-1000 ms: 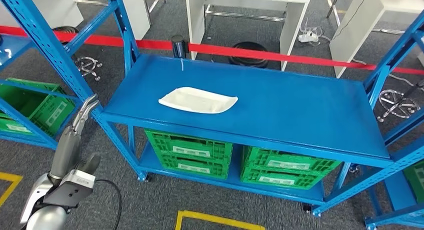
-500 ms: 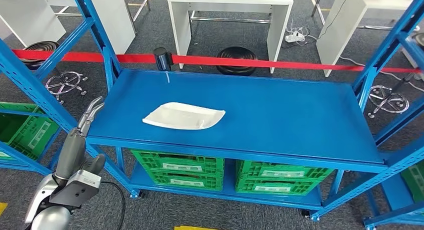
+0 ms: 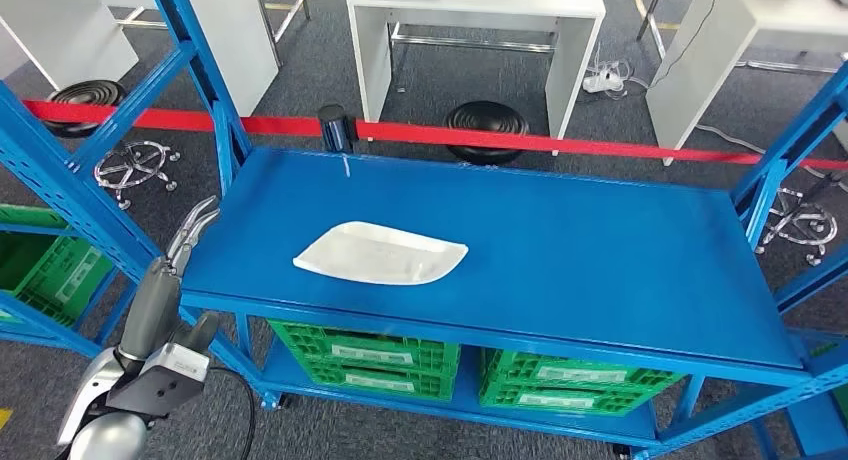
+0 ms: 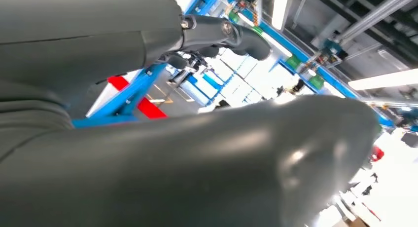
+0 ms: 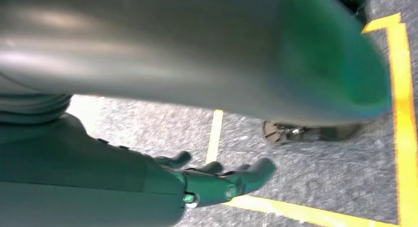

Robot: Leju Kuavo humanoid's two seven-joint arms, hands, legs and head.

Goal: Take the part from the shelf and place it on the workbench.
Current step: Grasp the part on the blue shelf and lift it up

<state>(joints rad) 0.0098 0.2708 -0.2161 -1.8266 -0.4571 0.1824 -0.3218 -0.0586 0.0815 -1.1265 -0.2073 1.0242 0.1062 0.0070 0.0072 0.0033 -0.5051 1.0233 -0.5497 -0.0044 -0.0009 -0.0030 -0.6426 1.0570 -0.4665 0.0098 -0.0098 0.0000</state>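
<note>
A flat white part (image 3: 380, 254) lies on the top board of the blue shelf (image 3: 580, 250), left of its middle. My left hand (image 3: 165, 285) is raised beside the shelf's front left corner, its fingers (image 3: 195, 222) stretched out toward the board's edge and holding nothing. It stays short of the part. In the left wrist view the left hand (image 4: 148, 138) shows its thumb and dark fingers (image 4: 222, 32) apart and empty. My right hand (image 5: 207, 183) hangs over the grey floor with its fingers spread and nothing in them.
Green crates (image 3: 365, 355) (image 3: 565, 390) stand on the shelf's lower level. A blue upright (image 3: 210, 80) rises at the back left corner. Another blue rack with a green crate (image 3: 50, 270) is at the left. A red barrier tape (image 3: 560, 143), white tables (image 3: 475, 20) and a stool (image 3: 487, 117) lie beyond.
The whole picture has shifted, so the camera has moved; the shelf now sits more squarely ahead. The part lies where it was, and my left hand is still raised and empty.
</note>
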